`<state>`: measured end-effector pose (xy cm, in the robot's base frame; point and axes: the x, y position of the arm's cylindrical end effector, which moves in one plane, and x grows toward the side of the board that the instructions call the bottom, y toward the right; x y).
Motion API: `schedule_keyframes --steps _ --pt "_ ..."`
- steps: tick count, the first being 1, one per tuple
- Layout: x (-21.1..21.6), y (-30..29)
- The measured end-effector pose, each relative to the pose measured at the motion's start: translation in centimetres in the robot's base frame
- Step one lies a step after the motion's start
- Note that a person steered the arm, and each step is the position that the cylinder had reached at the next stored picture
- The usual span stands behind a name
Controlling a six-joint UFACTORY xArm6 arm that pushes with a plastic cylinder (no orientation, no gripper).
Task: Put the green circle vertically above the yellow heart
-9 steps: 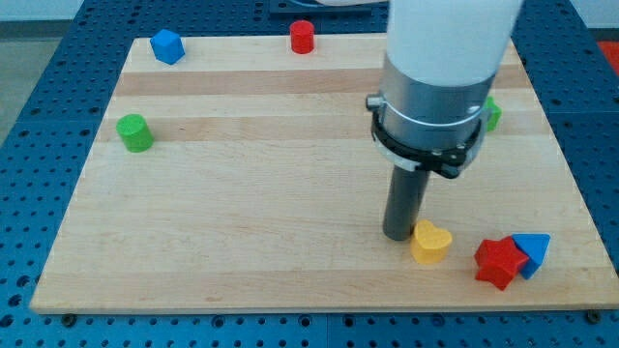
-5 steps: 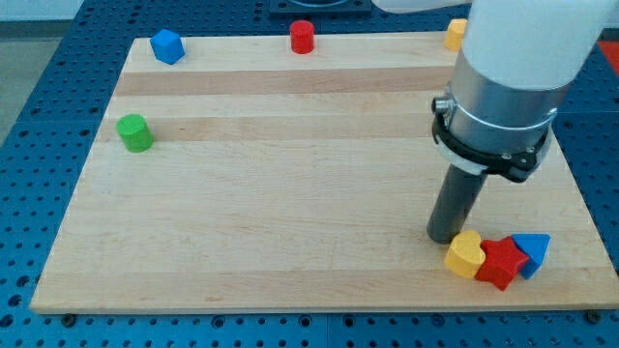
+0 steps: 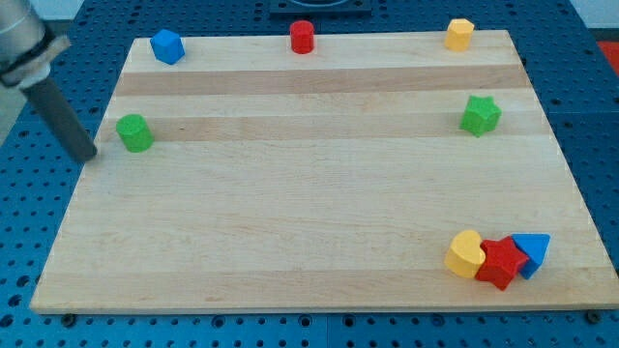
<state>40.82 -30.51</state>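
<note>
Green circle (image 3: 133, 132): a short upright cylinder with a flat round top, bright green, standing apart from every other block. It lies just to the view's right of my tip (image 3: 87, 157), slightly toward the view's top, with a narrow strip of bare wood between them; not touching.

My tip: end of a dark rod leaning in from the view's upper left, set down at the board's left edge. It carries no jaws, so it grasps nothing and can only push.

Yellow heart (image 3: 464, 254): far to the view's right of my tip and lower, near the board's bottom right corner, touching a red star (image 3: 500, 262), which in turn touches a blue triangle (image 3: 533, 251).

Governing relation: tip, circle and heart lie in that order across the board, so a push toward the view's right would likely carry the circle the required way. It would need to end above the heart.

Other stock, all right of the tip:
- blue block (image 3: 167, 45), faceted, top left
- red cylinder (image 3: 303, 37), top centre
- yellow block (image 3: 459, 34), top right
- green star (image 3: 481, 114), right side

Wooden board (image 3: 309, 213).
</note>
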Motion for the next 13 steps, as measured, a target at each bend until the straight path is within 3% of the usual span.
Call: schedule_keyframes --steps 2,8,11,13 --pt "-3.7 3.2" --pt "7.2 13.1" --pt "8.2 26.9" --pt "11.4 33.2"
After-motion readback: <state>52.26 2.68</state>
